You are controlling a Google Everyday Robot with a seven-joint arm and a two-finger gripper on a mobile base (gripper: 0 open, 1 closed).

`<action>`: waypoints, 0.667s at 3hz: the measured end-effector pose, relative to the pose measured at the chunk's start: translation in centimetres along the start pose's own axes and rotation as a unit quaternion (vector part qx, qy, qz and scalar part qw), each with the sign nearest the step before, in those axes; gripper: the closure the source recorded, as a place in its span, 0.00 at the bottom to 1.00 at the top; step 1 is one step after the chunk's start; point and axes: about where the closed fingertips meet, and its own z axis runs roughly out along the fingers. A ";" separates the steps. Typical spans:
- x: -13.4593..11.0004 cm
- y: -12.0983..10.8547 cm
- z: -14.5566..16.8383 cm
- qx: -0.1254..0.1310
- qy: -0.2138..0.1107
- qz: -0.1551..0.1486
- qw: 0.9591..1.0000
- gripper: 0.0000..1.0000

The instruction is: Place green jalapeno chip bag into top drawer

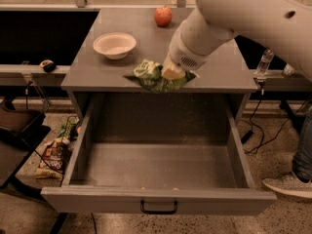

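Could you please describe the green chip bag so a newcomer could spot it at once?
Start at the grey cabinet top above the open grey top drawer. At its front edge, the robot's gripper holds a crinkled glossy green chip bag. Unlike the white bowl and red apple behind, it is green and wrinkled.

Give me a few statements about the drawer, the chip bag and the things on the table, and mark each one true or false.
1. The drawer is pulled open. True.
2. The chip bag lies inside the drawer. False: the gripper holds it at the front edge of the table, above the back of the drawer.
3. The gripper is shut on the chip bag. True.
4. The apple sits in the bowl. False: the apple stands on the table near its back edge, apart from the bowl.
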 end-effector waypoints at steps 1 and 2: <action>-1.1 5.0 -5.9 0.021 0.067 -0.028 0.997 1.00; -0.9 7.5 -12.5 0.052 0.085 -0.035 0.994 1.00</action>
